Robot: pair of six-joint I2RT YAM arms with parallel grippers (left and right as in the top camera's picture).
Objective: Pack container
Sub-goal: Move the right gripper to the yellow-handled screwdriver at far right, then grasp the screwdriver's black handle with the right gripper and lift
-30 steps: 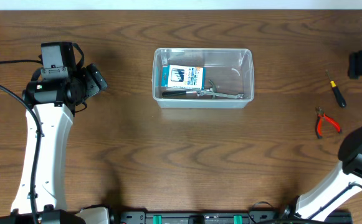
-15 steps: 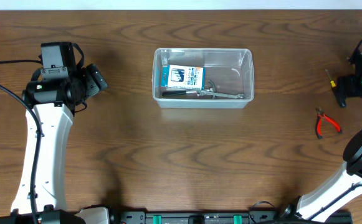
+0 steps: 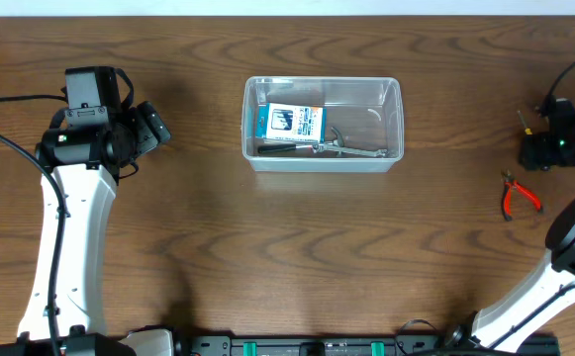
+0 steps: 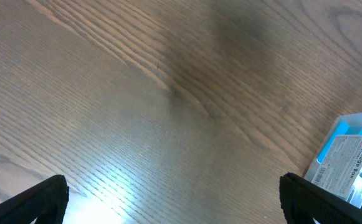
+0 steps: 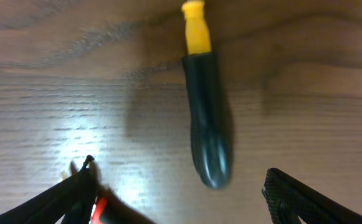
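on my left wrist feed, the small blue-and-white box (image 4: 349, 163) carries a white label with print running sideways; i read the largest line as "storage box". a barcode sits at the label's lower end, and the finer lines are too small for me. from overhead, the print on that box, inside the container (image 3: 398, 119), is unreadable.

The table (image 4: 137, 112) is grained wood with a soft sheen; the container (image 3: 324, 164) clear smooth plastic; the screwdriver (image 5: 207, 130) has a glossy handle.

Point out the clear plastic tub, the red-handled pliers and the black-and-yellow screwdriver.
Clear plastic tub (image 3: 317, 164), overhead view, front wall.
Red-handled pliers (image 3: 513, 191), overhead view, where the handles join.
Black-and-yellow screwdriver (image 5: 207, 118), right wrist view, black handle.
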